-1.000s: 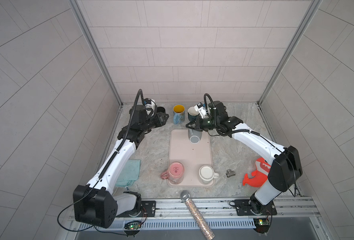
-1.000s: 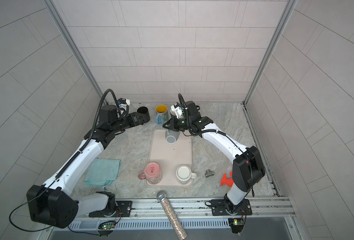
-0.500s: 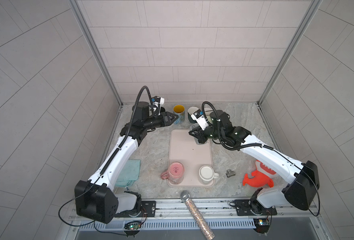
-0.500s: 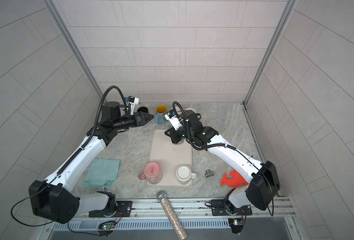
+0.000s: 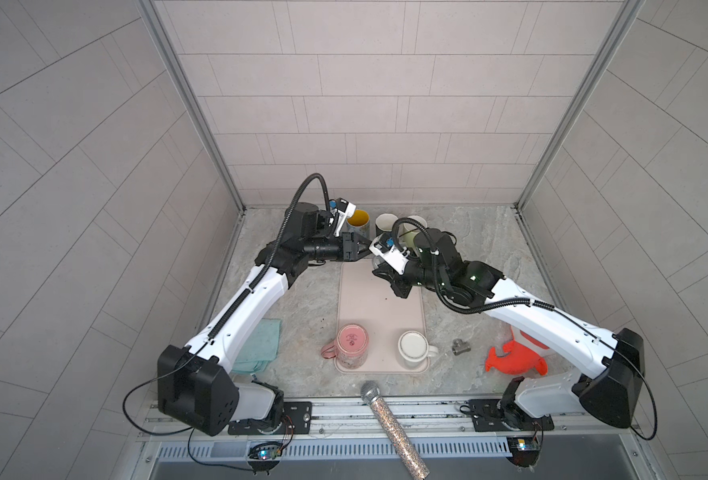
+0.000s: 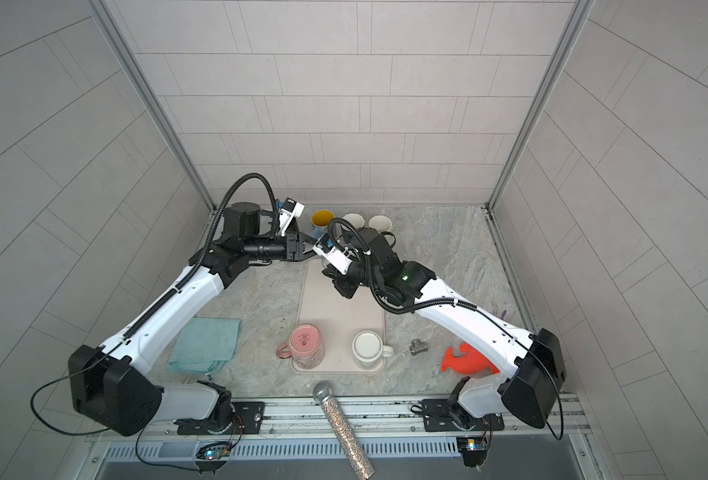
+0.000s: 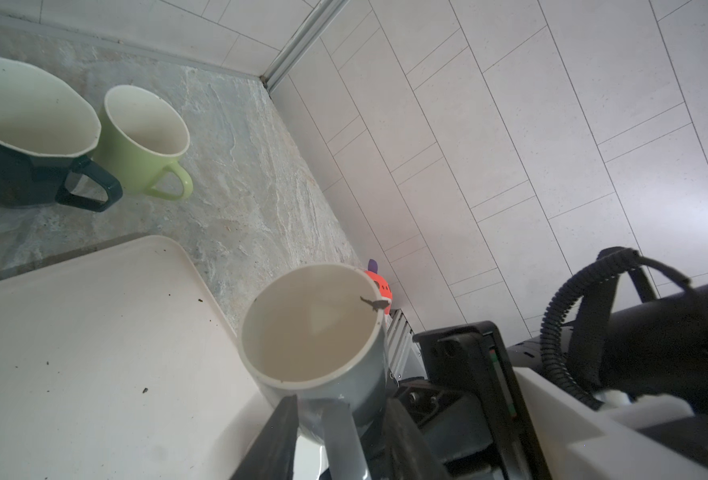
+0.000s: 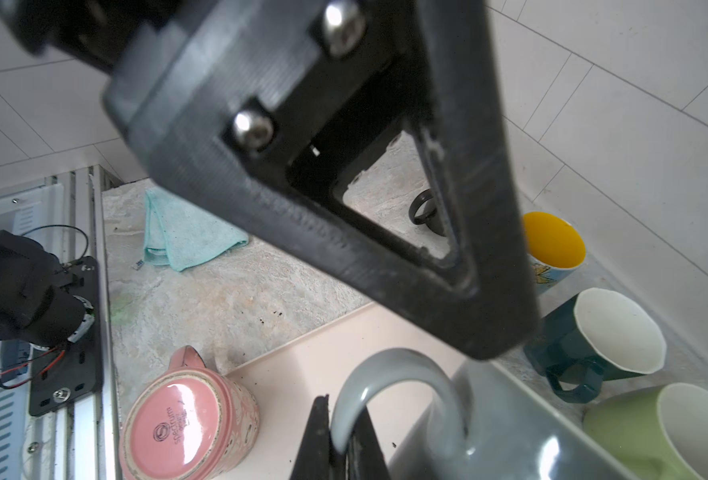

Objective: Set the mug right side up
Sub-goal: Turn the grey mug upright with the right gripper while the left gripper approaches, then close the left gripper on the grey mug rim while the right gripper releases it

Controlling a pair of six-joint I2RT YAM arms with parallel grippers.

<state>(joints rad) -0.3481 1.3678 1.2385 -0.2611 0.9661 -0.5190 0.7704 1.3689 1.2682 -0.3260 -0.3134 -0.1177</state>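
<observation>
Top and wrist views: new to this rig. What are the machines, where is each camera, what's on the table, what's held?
Two white robot arms, each ending in a two-fingered gripper. Both top views come from one overhead camera pair; each wrist view comes from a camera on an arm. On the tray stand a pink mug, upside down, and a white mug. Upright mugs stand behind; a teal cloth, glittery microphone, orange toy fish and metal fitting lie around. The right gripper pinches the grey mug by its handle; the left gripper, fingers apart, reaches its body.
</observation>
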